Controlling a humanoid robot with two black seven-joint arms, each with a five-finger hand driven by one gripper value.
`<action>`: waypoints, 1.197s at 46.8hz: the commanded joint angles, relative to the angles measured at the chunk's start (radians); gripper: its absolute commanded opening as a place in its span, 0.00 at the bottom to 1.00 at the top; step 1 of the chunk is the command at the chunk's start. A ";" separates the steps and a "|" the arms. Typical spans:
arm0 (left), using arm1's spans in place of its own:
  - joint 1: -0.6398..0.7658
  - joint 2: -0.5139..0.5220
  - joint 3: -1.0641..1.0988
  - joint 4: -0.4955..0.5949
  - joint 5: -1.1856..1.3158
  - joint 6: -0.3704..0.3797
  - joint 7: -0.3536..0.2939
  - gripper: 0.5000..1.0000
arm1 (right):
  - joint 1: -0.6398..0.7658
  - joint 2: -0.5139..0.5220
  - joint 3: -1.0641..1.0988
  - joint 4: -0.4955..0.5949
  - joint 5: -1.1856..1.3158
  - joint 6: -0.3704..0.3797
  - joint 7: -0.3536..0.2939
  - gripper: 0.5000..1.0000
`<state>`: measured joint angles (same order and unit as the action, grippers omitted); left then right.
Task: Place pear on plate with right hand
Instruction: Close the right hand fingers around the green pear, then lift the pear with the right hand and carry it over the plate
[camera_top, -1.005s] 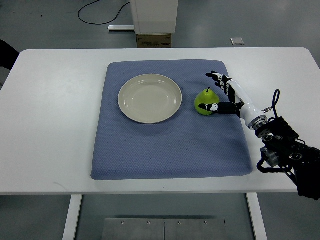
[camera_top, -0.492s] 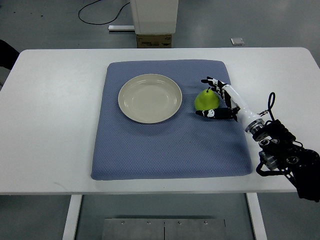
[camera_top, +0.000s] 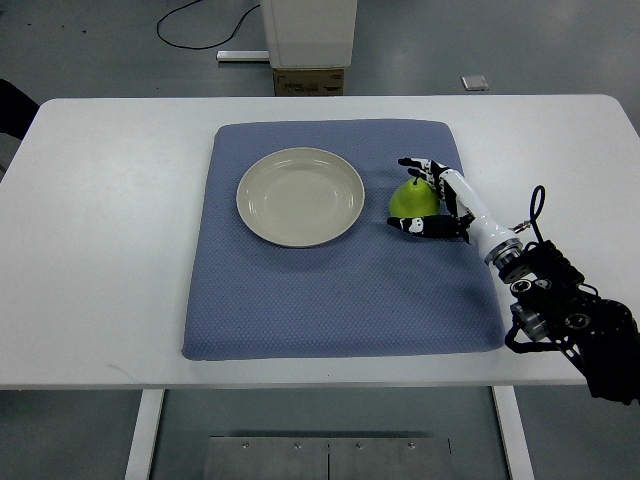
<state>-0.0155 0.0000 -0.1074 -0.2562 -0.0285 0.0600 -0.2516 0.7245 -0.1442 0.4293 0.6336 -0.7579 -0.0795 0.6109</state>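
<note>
- Right hand (camera_top: 428, 196) now closer around pear (camera_top: 412, 202) than a second ago, fingers cupping it, apparently touching.
- Not lifted yet; plate (camera_top: 300, 197) bare.

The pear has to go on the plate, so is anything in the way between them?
No, nothing visible is in the way. The pear sits on the blue mat just to the right of the plate, and only a bare strip of mat lies between them. The plate holds nothing. The right hand is wrapped around the pear's right side.
</note>
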 joint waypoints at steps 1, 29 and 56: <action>0.000 0.000 0.000 0.000 -0.001 0.000 0.000 1.00 | 0.000 0.000 -0.003 0.000 0.000 0.000 0.000 0.59; 0.000 0.000 0.000 0.000 -0.001 0.001 0.000 1.00 | -0.002 0.002 -0.038 -0.003 0.000 -0.005 0.000 0.73; 0.000 0.000 0.000 0.000 -0.001 0.000 0.002 1.00 | 0.029 0.002 -0.116 -0.003 0.000 -0.002 0.000 0.00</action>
<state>-0.0154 0.0000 -0.1074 -0.2562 -0.0288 0.0603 -0.2515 0.7496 -0.1424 0.3238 0.6304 -0.7578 -0.0814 0.6109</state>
